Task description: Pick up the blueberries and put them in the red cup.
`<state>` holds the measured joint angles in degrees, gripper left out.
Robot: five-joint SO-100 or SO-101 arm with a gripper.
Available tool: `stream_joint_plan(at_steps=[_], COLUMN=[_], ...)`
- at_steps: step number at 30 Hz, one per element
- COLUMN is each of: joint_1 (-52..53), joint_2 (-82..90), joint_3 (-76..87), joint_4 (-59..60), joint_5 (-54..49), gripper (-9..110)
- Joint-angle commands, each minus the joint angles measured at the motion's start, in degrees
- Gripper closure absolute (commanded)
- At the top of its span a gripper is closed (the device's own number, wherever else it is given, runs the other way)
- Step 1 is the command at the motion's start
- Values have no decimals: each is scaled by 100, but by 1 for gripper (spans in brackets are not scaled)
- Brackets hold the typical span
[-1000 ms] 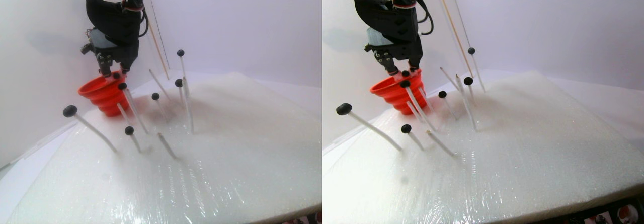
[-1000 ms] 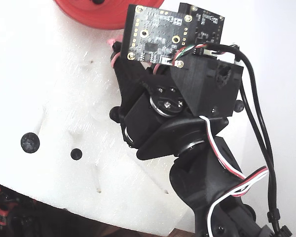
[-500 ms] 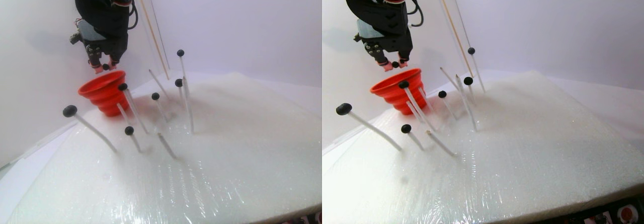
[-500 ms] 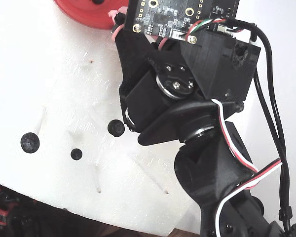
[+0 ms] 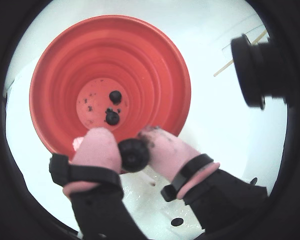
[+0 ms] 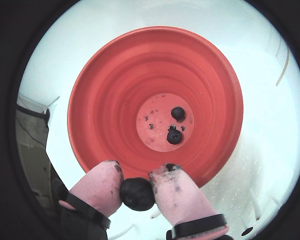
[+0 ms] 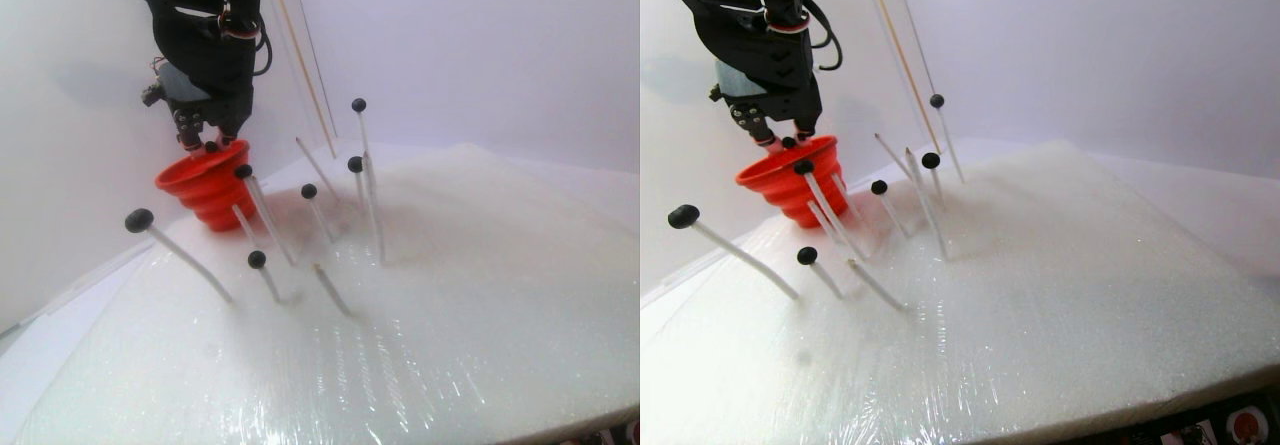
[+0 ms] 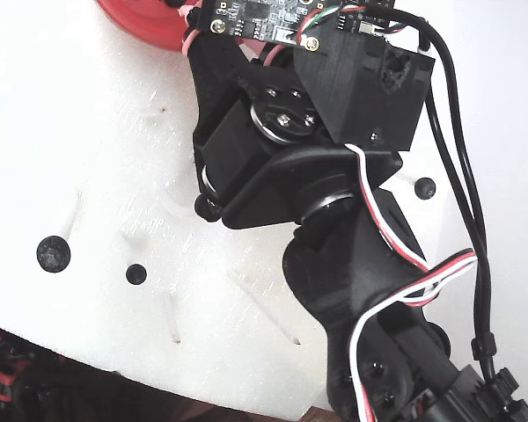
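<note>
Because the pink-padded fingers (image 5: 132, 150) are clamped from both sides on a single dark blueberry (image 5: 135, 153), the berry hangs between the two tips rather than resting on anything; in the other wrist view the same berry (image 6: 137, 194) sits squeezed between the pads (image 6: 97, 182), which carry dark smears from handling fruit. That pinch sits at the near edge of the red cup (image 5: 155, 60), just about over its rim rather than over the centre, so I judge a release here could clip the rim or fall outside; a little more travel over the opening seems wanted first. Deep in the cup, on its flat bottom ring, two berries (image 5: 112, 107) already lie close together, with small dark specks around them.

Seen in the stereo pair view, the arm (image 7: 200, 55) hangs steeply down over the cup (image 7: 205, 190), which stands near the back left corner of the white foam worktop (image 7: 450, 295). Thin pale stalks (image 7: 265, 215) are stuck into the foam at various tilts, and several carry a berry (image 7: 139, 220) on top, which keeps the fruit raised and clear for a side pinch. Several stalks stand bare. From above, in the fixed view, several more berries (image 8: 54, 254) show beside the arm.
</note>
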<state>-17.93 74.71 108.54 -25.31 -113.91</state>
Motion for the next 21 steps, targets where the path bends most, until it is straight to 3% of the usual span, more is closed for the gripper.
stream_joint_plan(at_steps=[1,6,21], joint_1=[-510,-527,-492], joint_2=[79,0,668], joint_3=[-422,-431,9], joint_4=[-114,-264,-158], joint_5=[18,79,62], gripper=[91,84,84])
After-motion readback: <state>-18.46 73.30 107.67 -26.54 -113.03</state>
